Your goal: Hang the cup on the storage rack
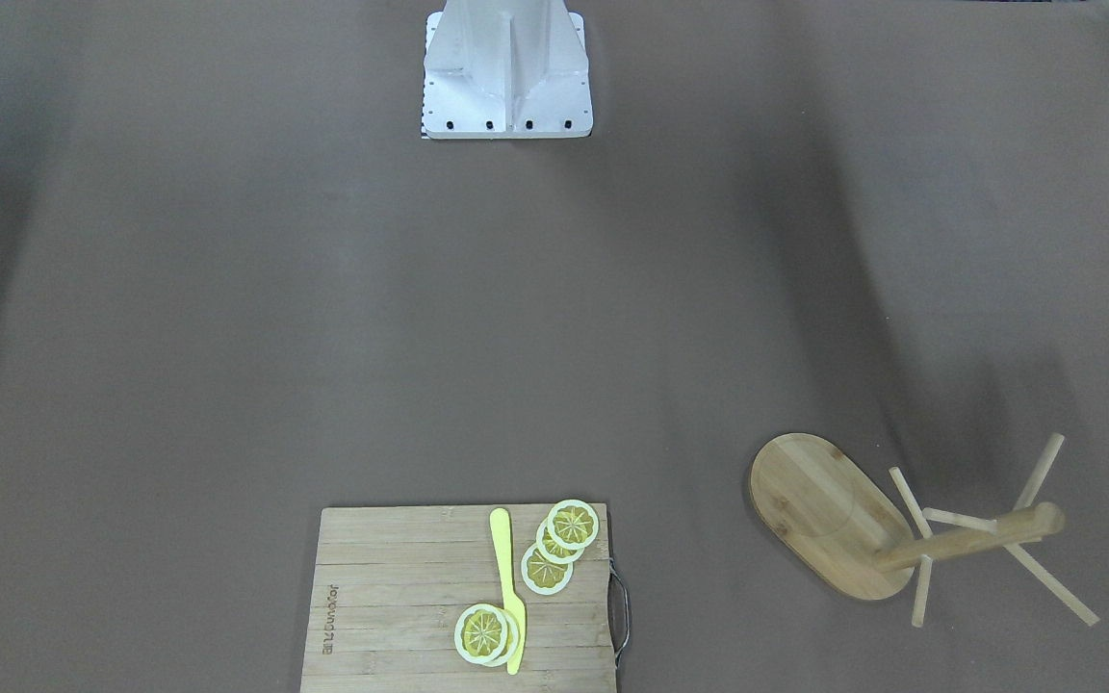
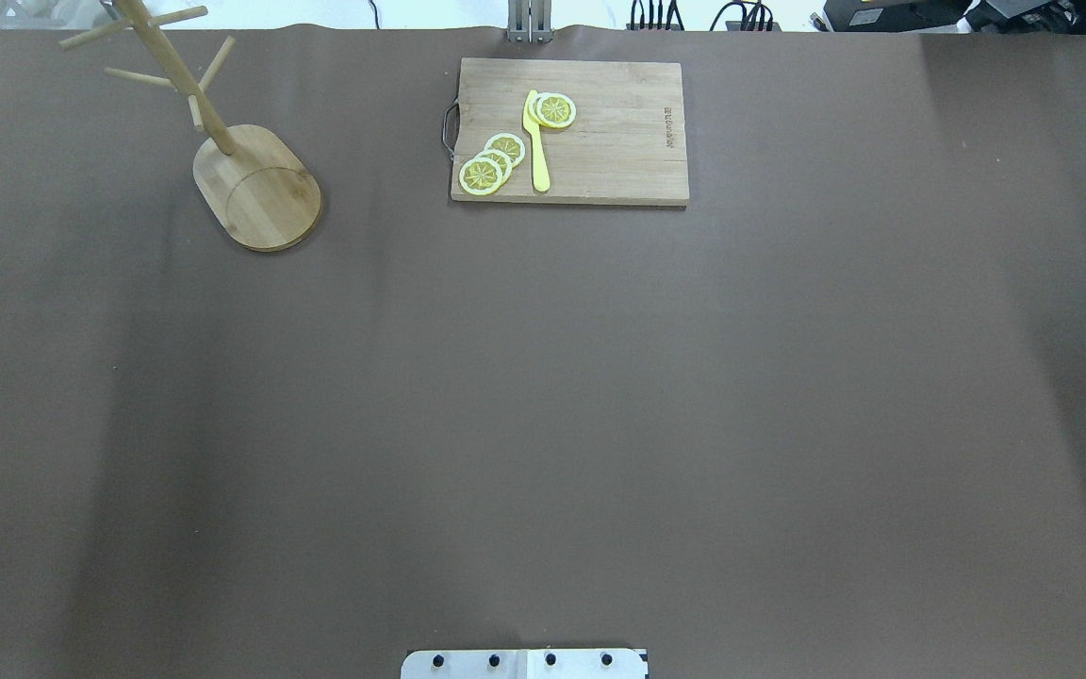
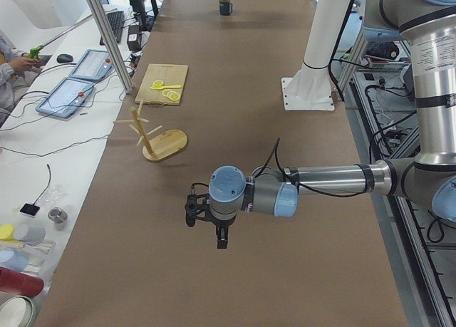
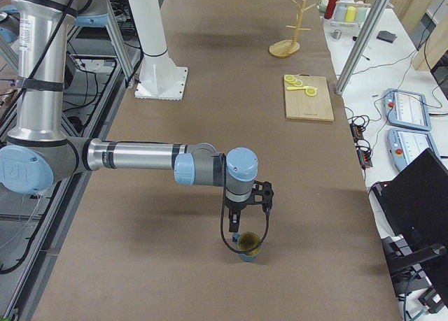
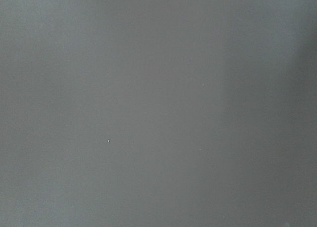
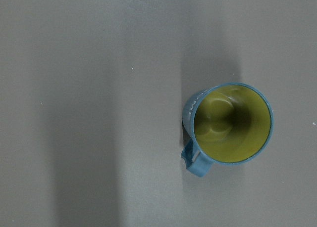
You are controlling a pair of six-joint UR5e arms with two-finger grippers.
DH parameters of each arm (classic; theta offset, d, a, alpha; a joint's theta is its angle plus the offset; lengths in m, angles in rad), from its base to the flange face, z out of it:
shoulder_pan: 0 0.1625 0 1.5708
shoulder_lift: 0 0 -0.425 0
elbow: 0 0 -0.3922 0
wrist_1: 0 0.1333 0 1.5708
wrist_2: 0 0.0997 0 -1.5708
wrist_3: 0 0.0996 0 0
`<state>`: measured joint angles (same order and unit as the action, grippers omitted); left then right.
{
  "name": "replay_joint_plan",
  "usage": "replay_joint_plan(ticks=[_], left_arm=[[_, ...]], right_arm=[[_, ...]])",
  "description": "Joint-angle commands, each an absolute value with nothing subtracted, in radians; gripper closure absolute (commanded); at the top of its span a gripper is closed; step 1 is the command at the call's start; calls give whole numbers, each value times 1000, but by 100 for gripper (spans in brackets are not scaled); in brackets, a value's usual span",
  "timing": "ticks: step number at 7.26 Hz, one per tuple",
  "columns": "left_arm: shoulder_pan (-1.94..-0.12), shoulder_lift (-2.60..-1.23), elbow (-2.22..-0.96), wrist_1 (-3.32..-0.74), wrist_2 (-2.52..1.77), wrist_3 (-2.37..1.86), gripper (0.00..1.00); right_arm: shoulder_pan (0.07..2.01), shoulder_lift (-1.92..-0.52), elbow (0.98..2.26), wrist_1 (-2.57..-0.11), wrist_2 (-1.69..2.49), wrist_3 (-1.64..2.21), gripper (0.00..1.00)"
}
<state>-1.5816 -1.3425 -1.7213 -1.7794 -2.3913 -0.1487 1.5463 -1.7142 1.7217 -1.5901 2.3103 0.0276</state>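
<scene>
Two things sit on the brown table (image 1: 227,289) in my front-facing view. The storage rack (image 1: 819,510) stands at the near right. A wooden cutting board (image 1: 391,597) lies at the near edge, carrying lemon slices (image 1: 561,539) and a yellow knife (image 1: 508,587).

From overhead, I see the rack at the far left and the board at the far centre, well apart.

From the left end, my left gripper (image 3: 217,227) hangs fingers-down over bare table, nearer to me than the rack. I cannot tell whether it is clenched or released. The cup (image 3: 225,6) stands upright at the table's far end.

From the right end, my right gripper (image 4: 246,223) hangs just above the cup at the near end, with the rack far off. I cannot tell its grip from here, but it does not touch the cup.

My left wrist camera gives only table cover.

My right wrist camera looks straight down into the cup's yellow interior, right of centre, with its handle toward the lower left.
</scene>
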Motion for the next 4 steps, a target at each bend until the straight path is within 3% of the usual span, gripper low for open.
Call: replay_joint_plan(ticks=[1,4], left_arm=[[-1580,-1342,-1718,-1778,-2391,-149,2],[-1580,-1342,-1723,-1779,-2449,-150,2]], right_arm=[[1546,-1718,1715,-1591,2309,28,0],[1546,-1718,1706,-1591,2318,18,0]])
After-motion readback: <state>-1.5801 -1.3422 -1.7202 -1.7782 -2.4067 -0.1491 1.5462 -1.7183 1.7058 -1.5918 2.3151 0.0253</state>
